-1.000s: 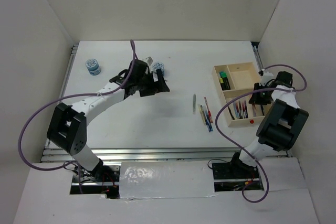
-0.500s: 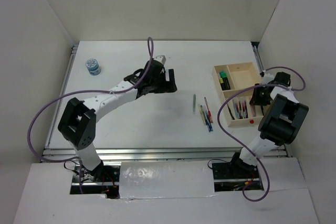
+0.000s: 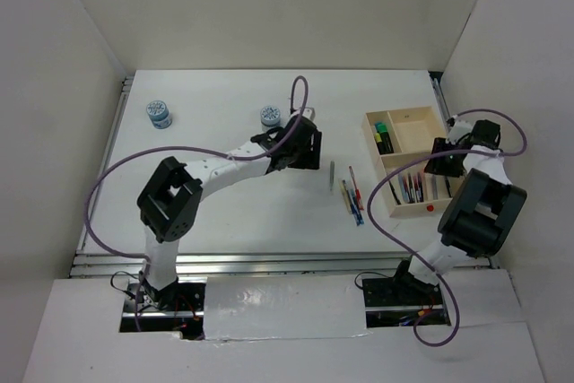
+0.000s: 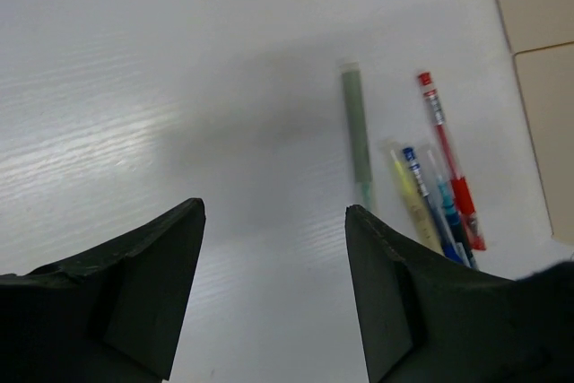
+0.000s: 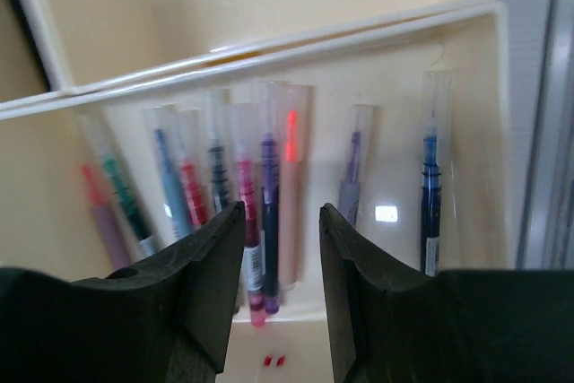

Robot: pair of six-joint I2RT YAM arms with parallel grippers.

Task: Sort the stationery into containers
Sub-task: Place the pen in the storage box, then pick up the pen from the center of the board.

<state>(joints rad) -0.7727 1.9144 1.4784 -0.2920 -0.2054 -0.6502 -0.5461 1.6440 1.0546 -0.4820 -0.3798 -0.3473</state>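
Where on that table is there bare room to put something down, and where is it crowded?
Bare: the left half of the table, between the two pots and the near edge, though the left arm reaches over part; the far strip behind the tray; the tray's back right compartment. Crowded: the loose pens beside the tray and its pen compartment.

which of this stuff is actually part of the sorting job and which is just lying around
Part of the job:
- wooden tray
- pens already in it
- highlighters in it
- loose pens beside the tray
- grey-green pen
- two round pots

Not part of it:
- purple cables
- metal rail at the near edge
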